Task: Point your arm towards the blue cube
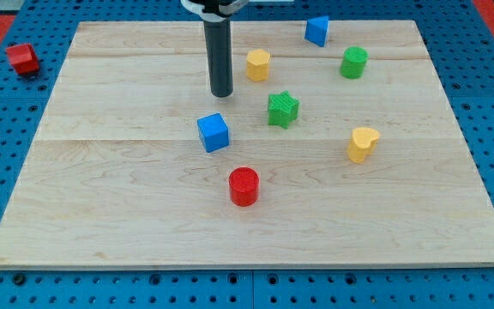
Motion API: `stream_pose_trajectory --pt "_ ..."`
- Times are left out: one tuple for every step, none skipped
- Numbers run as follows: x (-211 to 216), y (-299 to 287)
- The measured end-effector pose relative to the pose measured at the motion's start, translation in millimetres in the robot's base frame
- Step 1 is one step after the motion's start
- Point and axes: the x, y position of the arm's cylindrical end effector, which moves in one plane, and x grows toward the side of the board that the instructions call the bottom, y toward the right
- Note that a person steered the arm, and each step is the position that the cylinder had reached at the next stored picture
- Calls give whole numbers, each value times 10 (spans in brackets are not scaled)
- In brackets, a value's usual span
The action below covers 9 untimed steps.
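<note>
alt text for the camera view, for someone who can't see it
My tip rests on a wooden board, just above the blue cube. Scattered around are a red cylinder, green star and yellow heart.

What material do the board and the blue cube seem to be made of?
The board looks like pale unfinished wood: grain lines and plank seams show. The blue cube is probably matte plastic, since its colour is uniform and has no grain.

The blue cube [213, 133] sits upright, slightly turned, near the board's middle.
</note>
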Motion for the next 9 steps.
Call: stream_pose_trajectory --pt "-60 -301" --pt "-129 -606" --pt "-130 -686" --pt "-450 -241" --pt "-843 116" --pt "-902 116" --pt "-902 116" --pt "-902 -320" --pt "-913 -735"
